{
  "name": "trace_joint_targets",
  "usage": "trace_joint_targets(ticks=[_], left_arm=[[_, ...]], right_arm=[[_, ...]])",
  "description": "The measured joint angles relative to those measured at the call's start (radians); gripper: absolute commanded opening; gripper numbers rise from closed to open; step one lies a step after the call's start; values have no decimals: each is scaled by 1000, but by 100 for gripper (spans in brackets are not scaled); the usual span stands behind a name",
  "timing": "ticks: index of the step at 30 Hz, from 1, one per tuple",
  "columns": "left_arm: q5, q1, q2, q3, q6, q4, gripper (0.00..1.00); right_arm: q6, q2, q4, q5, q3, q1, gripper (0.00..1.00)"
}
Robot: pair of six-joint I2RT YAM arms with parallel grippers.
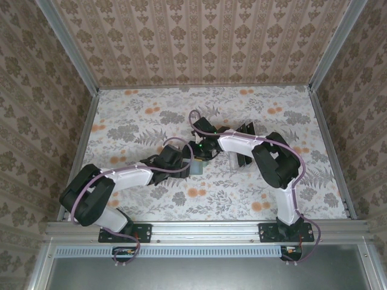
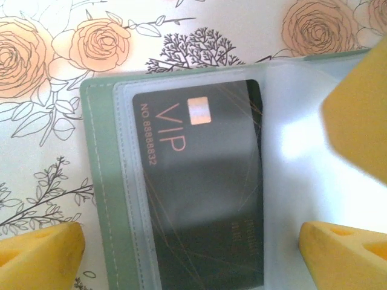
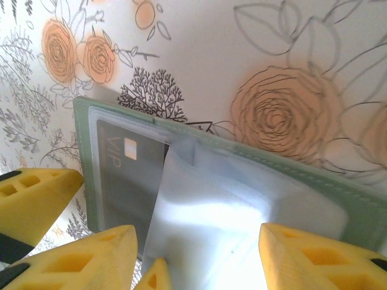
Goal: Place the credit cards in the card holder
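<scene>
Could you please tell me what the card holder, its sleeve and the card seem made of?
The card holder looks like matte faux leather, given its stitched edge. The sleeve: soft clear plastic, showing glare. The card: probably glossy black plastic.

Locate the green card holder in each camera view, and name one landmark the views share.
Top external: card holder, small green patch near the picture's centre.
Left wrist: open, filling the middle, green edge at left.
Right wrist: open, slanting from left-centre to the right edge.
Shared landmark: black VIP card in its clear sleeve, both wrist views.
</scene>
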Motion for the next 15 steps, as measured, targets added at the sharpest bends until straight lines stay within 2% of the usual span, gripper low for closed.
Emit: trace_joint_targets(ticks=[15], left_arm=[[-8,0,-33,-9,0,0,100]], right_arm=[[58,-75,57,-8,-80,-11,57]])
